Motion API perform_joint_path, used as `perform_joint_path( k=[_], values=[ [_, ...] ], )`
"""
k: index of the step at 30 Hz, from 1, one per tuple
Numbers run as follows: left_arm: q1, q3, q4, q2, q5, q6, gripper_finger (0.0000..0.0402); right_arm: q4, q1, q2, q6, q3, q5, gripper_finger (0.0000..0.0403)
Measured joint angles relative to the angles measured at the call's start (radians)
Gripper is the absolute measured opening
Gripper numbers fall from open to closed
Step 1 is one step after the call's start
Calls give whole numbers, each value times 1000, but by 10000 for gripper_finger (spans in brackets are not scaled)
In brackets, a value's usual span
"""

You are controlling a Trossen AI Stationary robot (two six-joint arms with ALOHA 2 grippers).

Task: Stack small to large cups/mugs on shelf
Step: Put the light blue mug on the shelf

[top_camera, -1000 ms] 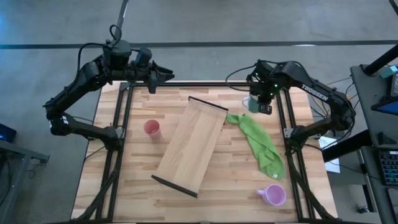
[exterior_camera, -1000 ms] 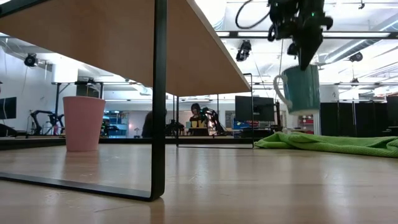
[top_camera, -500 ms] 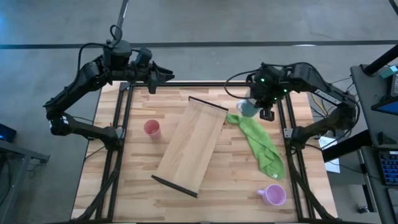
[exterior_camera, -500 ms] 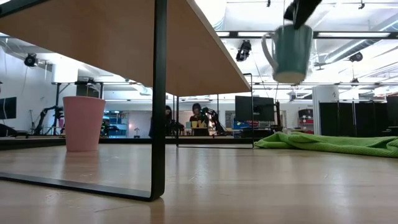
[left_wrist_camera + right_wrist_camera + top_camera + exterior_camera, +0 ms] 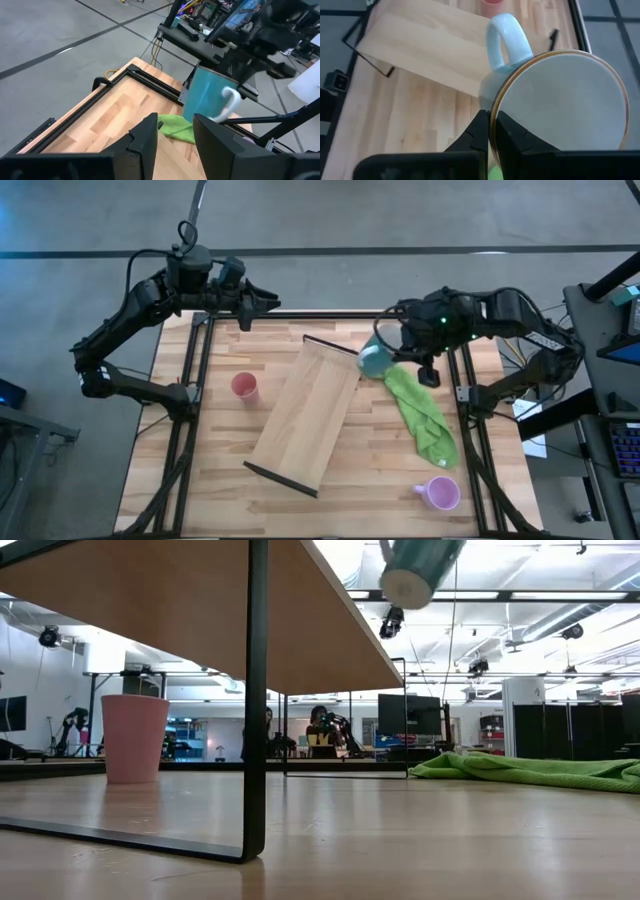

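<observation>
The right gripper (image 5: 398,346) pinches the rim of a glossy, pale teal-grey handled mug (image 5: 374,359), tilted in the air over the smooth light-wood shelf's (image 5: 305,413) far end beside a crumpled green cloth (image 5: 420,412), while the left gripper (image 5: 262,303), fingers apparently parted, waits at the table's far edge.

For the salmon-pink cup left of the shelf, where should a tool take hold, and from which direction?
The salmon-pink cup stands upright on the table, mouth open upward, with no handle. Probably best to come straight down from above and pinch one side of the rim, one finger inside, one outside. The shelf lies close on its right, so the wall facing away looks freer. The left tool is nearer.
</observation>
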Motion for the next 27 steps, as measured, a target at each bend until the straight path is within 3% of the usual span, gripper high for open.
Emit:
perform_joint_path(
  k=[7,16,22,27],
  values=[
    [0,0,1,0,0,0,111,34,42,122,-7,69,7,11],
    [1,0,1,-1,0,-3,111,22,39,337,-19,318,35,11],
    [1,0,0,-11,0,-3,111,-147,29,477,-2,467,35,11],
    [1,0,0,-22,-1,-1,111,-175,28,551,0,530,31,11]
  ],
)
